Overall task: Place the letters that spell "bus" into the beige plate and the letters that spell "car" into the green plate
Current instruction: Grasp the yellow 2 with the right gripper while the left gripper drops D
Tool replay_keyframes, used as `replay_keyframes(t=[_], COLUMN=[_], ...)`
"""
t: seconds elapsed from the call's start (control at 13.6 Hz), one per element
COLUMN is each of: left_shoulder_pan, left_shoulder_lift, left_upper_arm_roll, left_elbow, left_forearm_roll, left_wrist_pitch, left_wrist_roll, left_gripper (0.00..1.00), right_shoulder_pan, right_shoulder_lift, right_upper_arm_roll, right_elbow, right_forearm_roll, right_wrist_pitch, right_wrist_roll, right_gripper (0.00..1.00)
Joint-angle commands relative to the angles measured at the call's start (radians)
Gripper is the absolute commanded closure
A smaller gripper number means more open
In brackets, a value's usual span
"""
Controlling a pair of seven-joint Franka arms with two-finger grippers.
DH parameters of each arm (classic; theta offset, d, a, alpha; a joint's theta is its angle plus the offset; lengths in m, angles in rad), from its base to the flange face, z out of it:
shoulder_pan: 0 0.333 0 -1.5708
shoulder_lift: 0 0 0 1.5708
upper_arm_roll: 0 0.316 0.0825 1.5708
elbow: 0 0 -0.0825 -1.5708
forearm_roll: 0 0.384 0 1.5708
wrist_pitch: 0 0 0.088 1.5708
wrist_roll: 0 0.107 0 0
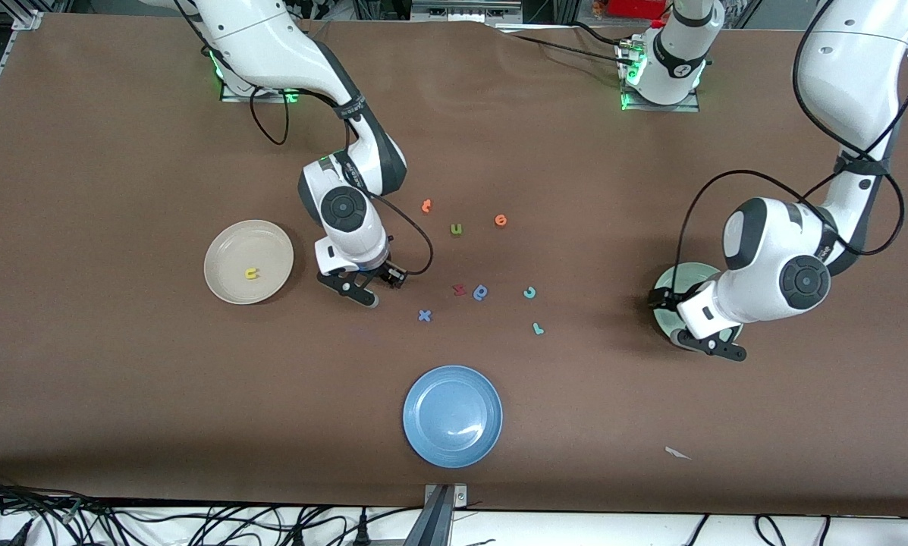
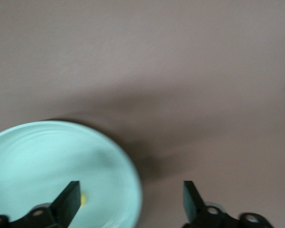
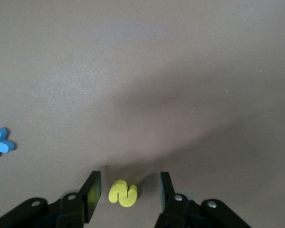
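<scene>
My right gripper [image 1: 362, 294] is low over the table beside the beige plate [image 1: 226, 243], toward the right arm's end. It is open, and a yellow "s" [image 3: 123, 193] lies on the table between its fingers with a gap on each side. A yellow "u" [image 1: 252, 274] lies in the beige plate. My left gripper [image 1: 710, 345] hangs open over the rim of the green plate [image 2: 47, 156], straddling it. A bit of a yellow letter [image 2: 84, 199] shows in that plate beside one finger. A teal "c" [image 1: 529, 292] and a teal "r" [image 1: 538, 327] lie mid-table.
Loose mid-table letters: two orange ones [image 1: 426, 205] [image 1: 501, 220], an olive "u" [image 1: 456, 229], a dark red one [image 1: 459, 289], a darker blue bowl letter [image 1: 481, 292] and a blue "x" [image 1: 424, 315]. A blue plate [image 1: 452, 415] sits nearest the front camera, with a white scrap [image 1: 677, 453] nearby.
</scene>
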State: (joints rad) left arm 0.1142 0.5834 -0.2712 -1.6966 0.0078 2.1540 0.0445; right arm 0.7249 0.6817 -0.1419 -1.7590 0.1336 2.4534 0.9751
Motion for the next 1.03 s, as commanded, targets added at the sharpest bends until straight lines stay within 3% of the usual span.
replay_keyframes(t=[0.0,0.22,0.29,0.37,0.51,0.59,0.81,0.95], left_shoulder_pan=[-0.106,-0.204,-0.235,-0.264,-0.307,-0.324,-0.358,-0.404], left_shoulder_lift=[0.100,0.148,0.163,0.183,0.219,0.229,0.259,0.279], left_upper_arm_roll=[0.003,0.006,0.010,0.016,0.033,0.041,0.053,0.094], left_elbow=[0.118,0.189,0.210,0.233,0.270,0.279,0.281,0.281], left_forearm_roll=[-0.035,-0.029,-0.029,-0.026,-0.009,-0.002,0.000,0.000], left_wrist_pitch=[-0.019,-0.013,-0.013,-0.011,-0.008,0.007,0.104,0.171], left_wrist_roll=[-0.283,-0.513,-0.593,-0.662,-0.785,-0.836,-0.905,-0.939], left_gripper=[0.00,0.00,0.00,0.00,0.00,0.00,0.03,0.03], right_shoulder_pan=[0.008,0.011,0.011,0.011,0.008,0.008,0.002,0.002], right_shoulder_lift=[0.030,0.030,0.030,0.030,0.029,0.027,-0.040,-0.112], right_upper_arm_roll=[0.016,0.018,0.018,0.018,0.018,0.018,-0.010,-0.091], right_elbow=[0.026,0.021,0.020,0.019,0.019,0.021,0.019,0.018], right_forearm_roll=[0.017,0.017,0.017,0.017,0.015,0.015,0.009,0.012], right_wrist_pitch=[0.030,0.030,0.029,0.029,0.024,0.021,-0.063,-0.231], right_wrist_roll=[0.014,0.013,0.013,0.011,-0.007,-0.010,-0.080,-0.252], right_gripper=[0.44,0.46,0.51,0.59,0.89,0.95,0.95,0.95])
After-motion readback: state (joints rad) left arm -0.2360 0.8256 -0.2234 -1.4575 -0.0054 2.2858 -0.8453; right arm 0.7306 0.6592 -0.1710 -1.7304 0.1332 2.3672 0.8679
